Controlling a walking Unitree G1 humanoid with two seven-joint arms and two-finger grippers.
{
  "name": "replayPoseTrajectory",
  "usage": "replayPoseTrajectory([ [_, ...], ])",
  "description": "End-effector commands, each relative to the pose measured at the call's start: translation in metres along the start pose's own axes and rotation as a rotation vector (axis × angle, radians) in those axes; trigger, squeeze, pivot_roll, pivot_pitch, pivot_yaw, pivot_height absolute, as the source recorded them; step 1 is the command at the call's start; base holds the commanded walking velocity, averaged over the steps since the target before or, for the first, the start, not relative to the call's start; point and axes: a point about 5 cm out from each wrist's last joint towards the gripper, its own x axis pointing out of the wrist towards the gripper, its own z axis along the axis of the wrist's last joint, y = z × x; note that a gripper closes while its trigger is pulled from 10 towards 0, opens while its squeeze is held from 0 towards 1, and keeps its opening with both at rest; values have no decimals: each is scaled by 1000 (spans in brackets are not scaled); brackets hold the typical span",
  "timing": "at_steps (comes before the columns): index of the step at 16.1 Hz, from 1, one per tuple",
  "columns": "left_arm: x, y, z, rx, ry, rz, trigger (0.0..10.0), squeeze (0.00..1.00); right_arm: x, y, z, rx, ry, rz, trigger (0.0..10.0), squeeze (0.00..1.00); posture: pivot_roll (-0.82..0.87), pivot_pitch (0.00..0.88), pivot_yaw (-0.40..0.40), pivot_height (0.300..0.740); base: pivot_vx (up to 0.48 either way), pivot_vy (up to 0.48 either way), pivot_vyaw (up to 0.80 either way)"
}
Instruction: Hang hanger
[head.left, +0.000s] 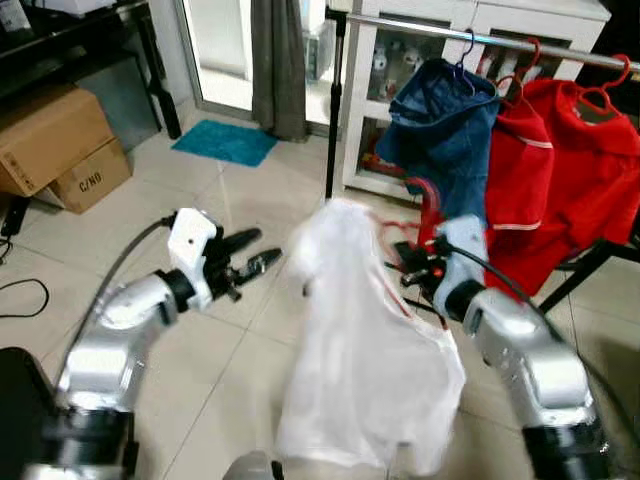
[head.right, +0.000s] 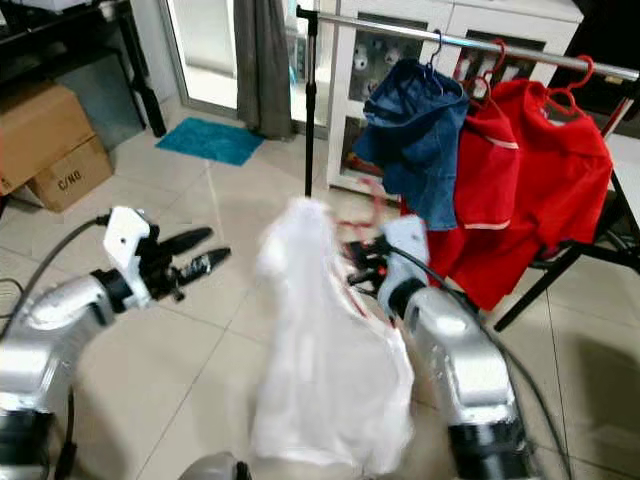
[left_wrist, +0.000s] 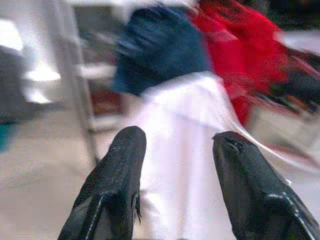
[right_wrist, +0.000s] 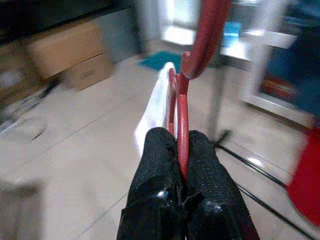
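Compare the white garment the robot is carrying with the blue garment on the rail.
The white garment is pale and thin, while the blue garment is dark and looks like denim. The white garment's red hanger is clamped in the right gripper, below the rail; the blue garment's hanger is hooked on the rail. The white garment hangs long and loose; the blue garment looks shorter and bunched. Both are on hangers. The left gripper is open, holding nothing.

Thin red plastic hanger (right_wrist: 182, 107) under plain white garment (head.left: 365, 370); dark blue denim piece (head.left: 445, 125), two red shirts (head.left: 570, 165), teal floor mat (head.left: 225, 142), brown cardboard boxes (head.left: 55, 140).
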Motion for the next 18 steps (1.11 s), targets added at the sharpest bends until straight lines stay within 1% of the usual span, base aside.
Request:
replayPoseTrajectory([
  [1, -3, 5, 7, 9, -20, 125, 10000, 0, -3, -6, 7, -1, -43, -103, 10000, 0, 43, 0, -1, 723, 0, 0, 0],
  [2, -8, 10, 6, 13, -13, 253, 10000, 0, -4, -5, 3, 25, -32, -151, 10000, 0, 46, 0, -5, 723, 0, 0, 0],
  [3, -10, 9, 6, 35, -5, 286, 10000, 0, -4, -4, 4, 18, -40, -179, 10000, 0, 48, 0, -9, 723, 0, 0, 0],
  [4, -9, 3, 6, 48, 3, 320, 10000, 0, -6, 1, 4, 34, -47, -223, 10000, 0, 48, 0, -10, 723, 0, 0, 0],
  [5, -7, -2, 5, 36, -5, 330, 10000, 0, -9, 5, 4, 44, -45, -200, 10000, 0, 48, 0, -10, 723, 285, 0, 0],
  [6, -8, -4, 5, 21, -7, 343, 10000, 0, -11, 7, 1, 27, -34, -173, 10000, 0, 46, 0, -10, 723, 296, 0, 0],
  [7, -9, -10, 4, -2, -5, 356, 10000, 0, -16, 10, -6, 69, -6, -149, 10000, 0, 36, 0, -6, 723, 296, 0, 0],
  [8, -11, -14, 0, 23, 18, 345, 10000, 0, -19, 10, -7, 69, -25, -163, 10000, 0, 36, 0, -11, 723, 307, 0, 0],
  [9, -12, -17, -3, 52, 37, 331, 10000, 0, -21, 10, -7, 93, -31, -192, 10000, 0, 36, 0, -11, 723, 311, 0, 0],
  [10, -11, -19, -2, 50, 38, 330, 10000, 0, -22, 12, -7, 125, -32, -200, 10000, 0, 36, 0, -11, 723, 311, 0, 0],
  [11, -11, -20, -1, 39, 32, 333, 10000, 0, -22, 12, -7, 137, -33, -209, 10000, 0, 36, 0, -11, 723, 311, 0, 0],
  [12, -8, -21, 1, 29, 28, 335, 10000, 0, -21, 14, -5, 165, -37, -207, 10000, 0, 36, 0, -11, 723, 315, 0, 0],
  [13, -7, -21, 2, 24, 27, 334, 10000, 0, -19, 15, -5, 147, -34, -208, 10000, 0, 31, 0, -8, 723, 330, 0, 0],
  [15, -5, -21, 2, 17, 31, 332, 10000, 0, -16, 17, 0, 38, -49, -209, 10000, 0, 28, 0, -7, 723, 326, 0, 0],
  [16, -4, -22, 1, 10, 35, 325, 10000, 0, -14, 15, 0, 38, -36, -243, 10000, 0, 28, 0, -9, 723, 345, 0, 0],
  [18, -1, -25, 1, 2, 37, 315, 10000, 0, -12, 16, 3, 66, -50, -243, 10000, 0, 26, 0, -15, 723, 356, 0, 800],
])
